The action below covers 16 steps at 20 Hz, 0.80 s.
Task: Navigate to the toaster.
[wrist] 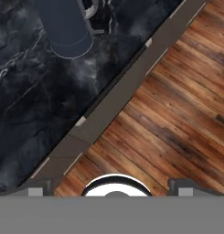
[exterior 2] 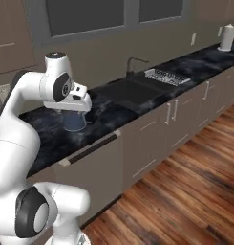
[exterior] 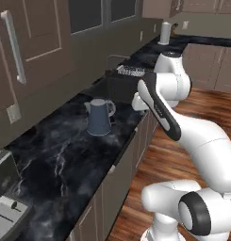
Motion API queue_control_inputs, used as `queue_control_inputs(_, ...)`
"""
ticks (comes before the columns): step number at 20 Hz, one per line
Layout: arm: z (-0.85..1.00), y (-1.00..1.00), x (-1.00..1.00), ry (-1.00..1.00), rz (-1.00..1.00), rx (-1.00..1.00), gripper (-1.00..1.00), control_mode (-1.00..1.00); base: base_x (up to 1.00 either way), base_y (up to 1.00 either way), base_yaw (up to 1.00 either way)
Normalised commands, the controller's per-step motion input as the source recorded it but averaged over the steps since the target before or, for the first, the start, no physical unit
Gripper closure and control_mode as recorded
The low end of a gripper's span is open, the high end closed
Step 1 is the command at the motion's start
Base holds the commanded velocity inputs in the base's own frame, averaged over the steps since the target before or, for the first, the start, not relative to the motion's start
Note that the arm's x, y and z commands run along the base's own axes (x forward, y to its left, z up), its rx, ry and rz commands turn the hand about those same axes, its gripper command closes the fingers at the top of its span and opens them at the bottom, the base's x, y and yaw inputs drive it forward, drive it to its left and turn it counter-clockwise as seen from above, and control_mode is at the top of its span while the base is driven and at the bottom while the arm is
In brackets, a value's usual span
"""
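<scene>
We see the arm folded over the front edge of a black marble counter, with the end effector pointing down at the counter edge and the wooden floor. Its two dark fingertips show well apart at the bottom of the hand view, with nothing between them.

On the counter stands a blue-grey kettle with a lid and a side handle; we cannot see inside it. In the right base view it sits partly hidden behind the robot's wrist, and in the hand view we look at it from above.

Further along the counter is a dark sink basin with a faucet behind it; we can make out nothing in the basin. Just beside the sink lies a wire dish rack, whose contents are too small for us to tell. A white cylindrical object stands at the far end of the counter.

At the lower left edge of the left base view we see part of a grey appliance; it is cut off, so we cannot tell whether it is the toaster.
</scene>
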Motion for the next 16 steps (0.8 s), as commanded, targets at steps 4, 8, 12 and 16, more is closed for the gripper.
queue_control_inputs(4, 0.0, 0.0, 0.0, 0.0, 0.0, 0.0, -1.0, 1.0, 0.04, -0.56, -0.59)
queue_control_inputs(8, 0.0, 0.0, 0.0, 0.0, 0.0, 0.0, -1.0, 1.0, 0.07, -0.54, -0.57)
queue_control_inputs(12, 0.0, 0.0, 0.0, 0.0, 0.0, 0.0, -1.0, 1.0, 0.11, -0.51, -0.56)
queue_control_inputs(16, 0.0, 0.0, 0.0, 0.0, 0.0, 0.0, -1.0, 1.0, 0.2, -0.19, -0.35)
